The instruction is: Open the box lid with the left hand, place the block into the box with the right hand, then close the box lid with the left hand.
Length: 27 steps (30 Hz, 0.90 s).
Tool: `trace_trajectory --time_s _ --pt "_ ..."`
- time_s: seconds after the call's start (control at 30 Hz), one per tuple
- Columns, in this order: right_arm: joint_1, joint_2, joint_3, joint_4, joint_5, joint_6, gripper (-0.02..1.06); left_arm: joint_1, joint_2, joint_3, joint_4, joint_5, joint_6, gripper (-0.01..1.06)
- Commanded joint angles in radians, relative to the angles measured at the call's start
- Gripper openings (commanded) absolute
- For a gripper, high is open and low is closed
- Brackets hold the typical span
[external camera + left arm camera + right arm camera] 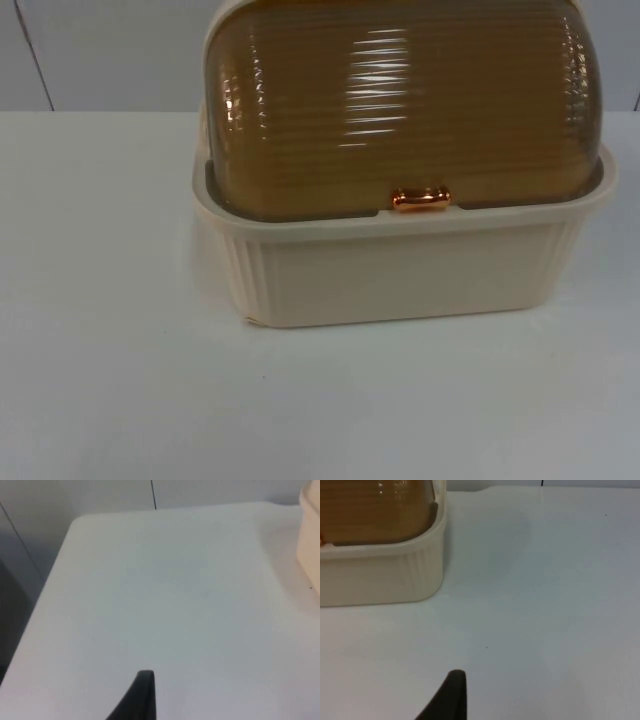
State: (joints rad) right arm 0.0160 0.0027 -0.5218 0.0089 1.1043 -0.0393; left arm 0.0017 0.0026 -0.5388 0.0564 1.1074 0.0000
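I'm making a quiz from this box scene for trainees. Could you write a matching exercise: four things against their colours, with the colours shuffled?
Things:
1. box
2. lid
3. handle
4. table

Colours:
A. shiny copper-orange
B. white
C. cream
D. translucent amber-brown

Pairs: 1-C, 2-D, 3-A, 4-B

You have open white table (120,400) in front of and on both sides of the cream box (400,275). Its amber lid (400,100) is shut, handle (421,198) at the front rim, blocking access inside.
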Motion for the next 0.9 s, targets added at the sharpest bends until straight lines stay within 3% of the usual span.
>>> trace_trajectory --time_s 0.0,0.8,0.87 --pt "-0.006 -0.003 0.007 -0.003 -0.025 0.003 1.05 -0.001 -0.003 0.023 0.009 -0.024 -0.018 1.05" --pt "-0.006 -0.003 0.007 -0.003 -0.025 0.003 1.05 -0.002 -0.003 0.045 -0.004 -0.033 0.0 1.05" --pt "-0.006 -0.003 0.007 -0.003 -0.025 0.003 1.05 -0.006 -0.003 0.045 0.013 -0.033 -0.061 1.05"
